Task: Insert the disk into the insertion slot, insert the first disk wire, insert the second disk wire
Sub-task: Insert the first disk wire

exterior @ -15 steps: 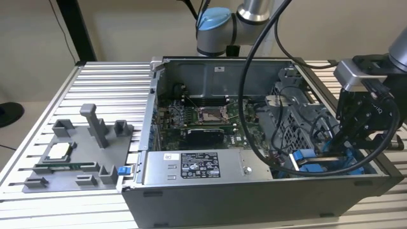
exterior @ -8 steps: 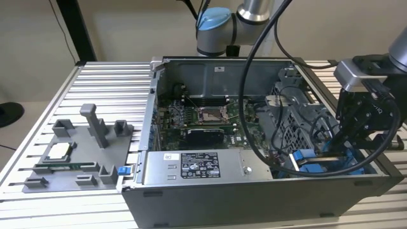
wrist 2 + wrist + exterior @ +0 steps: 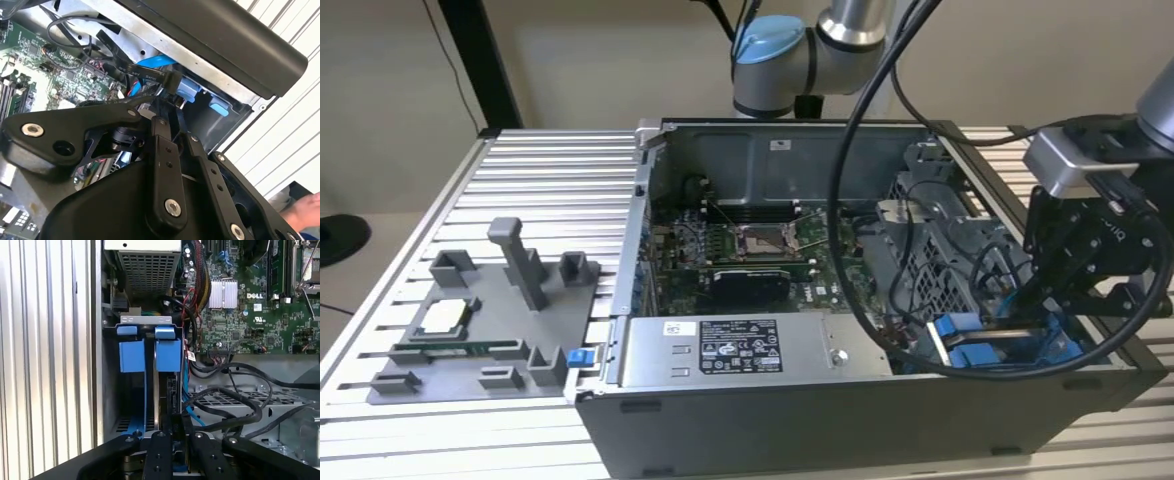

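Note:
The disk sits on edge in the drive bay at the case's front corner, on the exterior view's right, its blue carrier (image 3: 971,345) (image 3: 167,355) (image 3: 189,91) showing beside a second blue carrier (image 3: 132,356). My gripper (image 3: 1011,322) (image 3: 173,412) (image 3: 166,102) hangs right over that bay. Its fingers are drawn close together on the black connector (image 3: 173,81) of a flat black disk wire (image 3: 131,68), which touches the disk's carrier end. Other black wires (image 3: 235,405) loop loose over the metal cage beside the bay.
The open case (image 3: 854,425) stands on a ribbed aluminium table (image 3: 547,170). A grey labelled power-supply box (image 3: 734,350) lies along its front, the motherboard (image 3: 747,250) behind. A grey fixture (image 3: 480,320) with parts sits on the exterior view's left. A hand (image 3: 302,210) shows beside the case.

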Robot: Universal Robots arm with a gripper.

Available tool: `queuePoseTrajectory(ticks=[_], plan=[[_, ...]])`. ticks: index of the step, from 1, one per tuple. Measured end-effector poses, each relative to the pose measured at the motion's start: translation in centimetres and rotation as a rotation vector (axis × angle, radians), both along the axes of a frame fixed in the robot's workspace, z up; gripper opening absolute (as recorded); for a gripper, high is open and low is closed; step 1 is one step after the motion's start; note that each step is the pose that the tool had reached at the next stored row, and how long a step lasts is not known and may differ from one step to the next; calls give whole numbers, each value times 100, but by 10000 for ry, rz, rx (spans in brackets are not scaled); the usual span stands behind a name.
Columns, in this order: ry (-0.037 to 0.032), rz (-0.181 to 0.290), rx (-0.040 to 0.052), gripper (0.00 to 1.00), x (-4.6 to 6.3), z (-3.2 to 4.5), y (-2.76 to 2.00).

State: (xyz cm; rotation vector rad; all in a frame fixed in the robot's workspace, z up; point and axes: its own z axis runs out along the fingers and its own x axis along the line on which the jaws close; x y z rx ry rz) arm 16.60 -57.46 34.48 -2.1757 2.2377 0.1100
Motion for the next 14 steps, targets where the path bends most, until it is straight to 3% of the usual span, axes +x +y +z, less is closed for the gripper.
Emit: queuePoseTrajectory(ticks=[3,10,14], plan=[[-13,28,0,0,0,-13,0],[-144,38,1,0,-1,-35,1],[-149,38,3,0,-12,-40,1]])
